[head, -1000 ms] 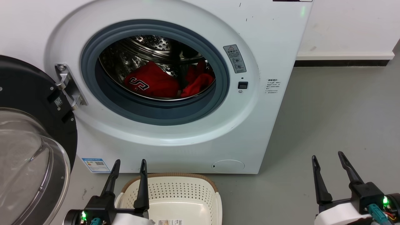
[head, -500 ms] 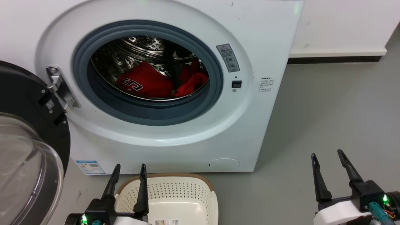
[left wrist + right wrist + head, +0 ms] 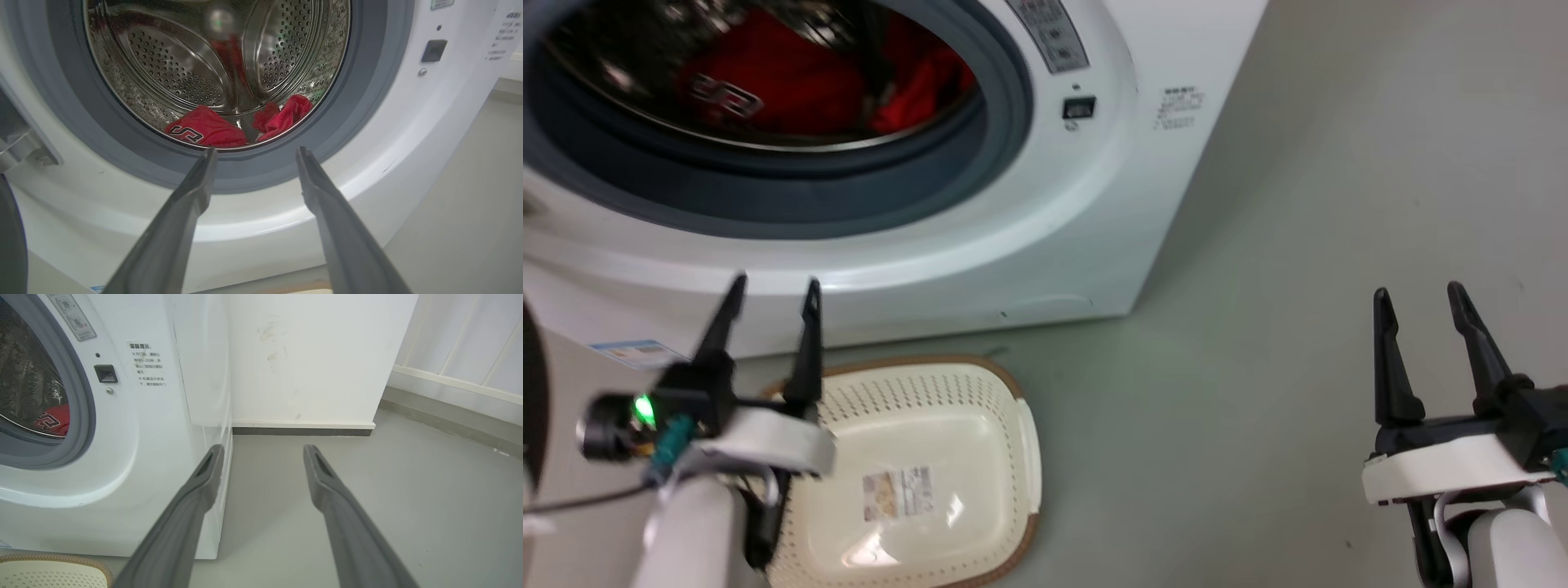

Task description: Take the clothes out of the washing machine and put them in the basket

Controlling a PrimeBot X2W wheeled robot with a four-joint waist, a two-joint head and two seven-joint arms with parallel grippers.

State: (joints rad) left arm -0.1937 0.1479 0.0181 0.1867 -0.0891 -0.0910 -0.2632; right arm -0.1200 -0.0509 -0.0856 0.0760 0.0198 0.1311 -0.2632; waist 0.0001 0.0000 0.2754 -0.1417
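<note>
Claws: left claw [image 3: 774, 282] and right claw [image 3: 1416, 290] both spread, gripping nothing.
Clothes: red clothes [image 3: 206, 131] lying inside the washer [image 3: 408, 134].
Basket: basket [image 3: 1023, 425] just in front of it, no clothes in it.
Progress: I reckon nothing's done yet, every piece left.

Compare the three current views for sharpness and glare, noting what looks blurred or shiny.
Head view: blurred throughout, the clothes and left hand smeared, with a bright glare patch on the basket floor. Left wrist view: the steel drum is crisp and mirrors red fabric, the near fingers soft. Right wrist view: washing machine labels sharp.
</note>
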